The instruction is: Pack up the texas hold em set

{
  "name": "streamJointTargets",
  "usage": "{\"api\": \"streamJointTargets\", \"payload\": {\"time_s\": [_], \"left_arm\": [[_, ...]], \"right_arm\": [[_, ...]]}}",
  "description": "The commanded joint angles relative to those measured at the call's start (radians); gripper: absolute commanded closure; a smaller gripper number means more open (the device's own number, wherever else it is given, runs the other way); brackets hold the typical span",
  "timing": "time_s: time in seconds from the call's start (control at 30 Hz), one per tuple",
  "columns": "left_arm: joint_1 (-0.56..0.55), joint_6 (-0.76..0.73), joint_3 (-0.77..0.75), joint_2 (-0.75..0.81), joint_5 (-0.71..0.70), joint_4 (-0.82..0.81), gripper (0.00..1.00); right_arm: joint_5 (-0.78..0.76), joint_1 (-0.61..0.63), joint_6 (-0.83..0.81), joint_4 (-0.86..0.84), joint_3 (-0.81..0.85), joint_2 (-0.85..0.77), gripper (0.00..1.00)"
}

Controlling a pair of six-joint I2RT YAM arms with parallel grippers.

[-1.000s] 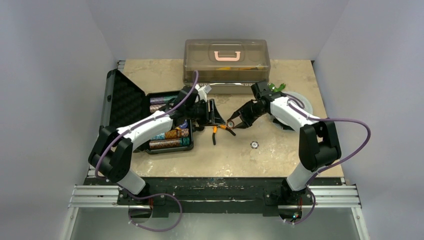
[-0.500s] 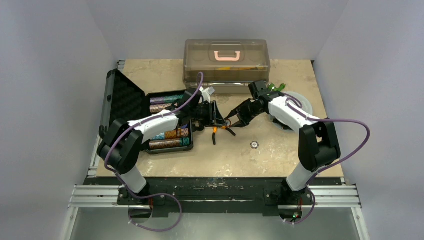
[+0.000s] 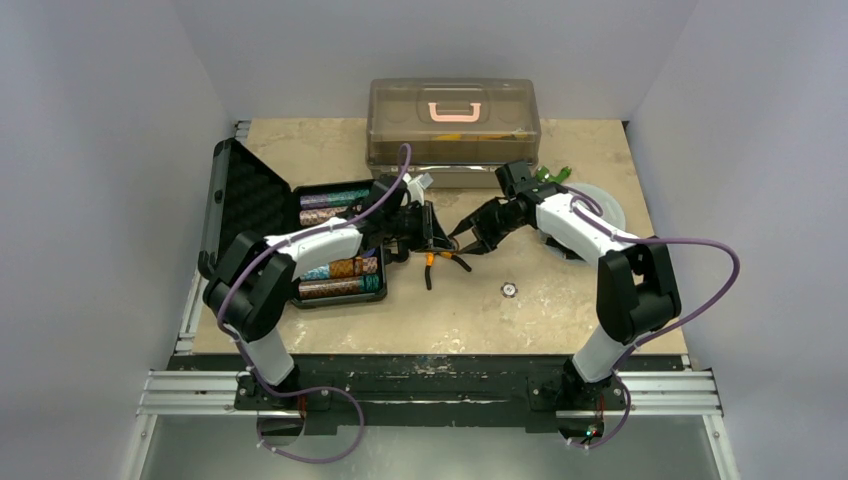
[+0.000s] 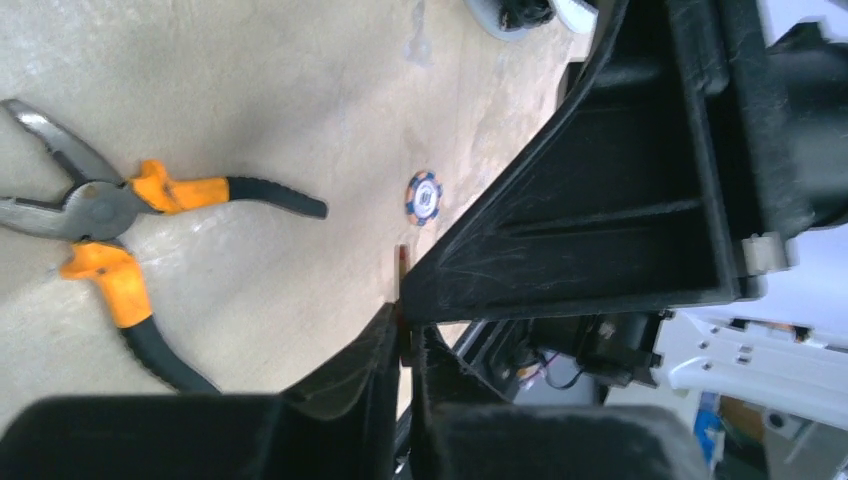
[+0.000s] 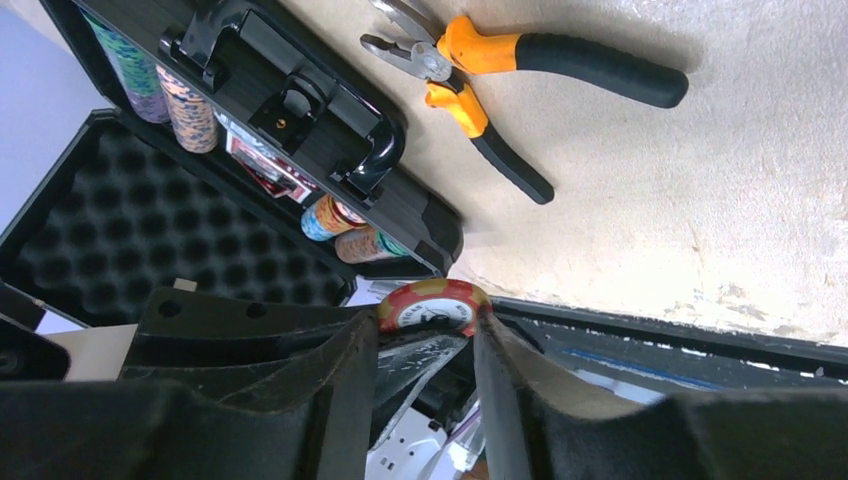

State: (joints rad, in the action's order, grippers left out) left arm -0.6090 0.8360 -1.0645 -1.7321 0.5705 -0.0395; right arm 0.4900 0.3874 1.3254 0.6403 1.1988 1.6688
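Note:
The black case (image 3: 262,205) of the texas hold em set lies open at the left, with rows of chips (image 3: 340,280) inside. My two grippers meet over the table's middle, just right of the case. The right gripper (image 3: 464,240) (image 5: 428,318) is shut on a red and yellow chip (image 5: 432,304), holding it by its rim. My left gripper (image 3: 438,238) (image 4: 403,325) is shut on the same chip (image 4: 402,262), which shows there edge-on as a thin red sliver. A blue and white chip (image 3: 510,290) (image 4: 424,196) lies loose on the table.
Orange-handled pliers (image 3: 440,264) (image 4: 110,215) (image 5: 500,75) lie just below the grippers. A translucent brown box (image 3: 453,120) with a pink handle stands at the back. A white round dish (image 3: 605,205) and a green thing (image 3: 555,173) sit behind the right arm.
My left arm has reached right toward the right gripper, and its jaws have closed from wide apart onto the red chip. The right gripper has moved slightly left and keeps its grip.

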Motion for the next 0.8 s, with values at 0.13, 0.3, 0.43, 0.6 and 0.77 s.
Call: {"api": "streamJointTargets", "payload": {"time_s": [0.13, 0.3, 0.43, 0.6, 0.77], "left_arm": [[-0.002, -0.186, -0.091, 0.081, -0.115, 0.341, 1.00], [0.034, -0.346, -0.130, 0.184, -0.341, 0.772, 1.00], [0.167, -0.345, -0.061, 0.283, -0.354, 0.905, 1.00], [0.250, -0.389, -0.050, 0.317, -0.379, 0.971, 1.00], [0.253, -0.420, -0.151, 0.209, -0.390, 1.004, 1.00]], "right_arm": [[-0.085, 0.004, -0.207, 0.118, 0.103, -0.004, 0.15], [-0.294, -0.003, -0.525, 0.311, 0.212, 0.007, 0.07], [-0.342, -0.003, -0.618, 0.326, 0.177, -0.025, 0.08], [-0.318, -0.002, -0.642, 0.313, 0.119, -0.018, 0.10], [-0.288, -0.003, -0.659, 0.311, 0.136, 0.014, 0.11]]}}
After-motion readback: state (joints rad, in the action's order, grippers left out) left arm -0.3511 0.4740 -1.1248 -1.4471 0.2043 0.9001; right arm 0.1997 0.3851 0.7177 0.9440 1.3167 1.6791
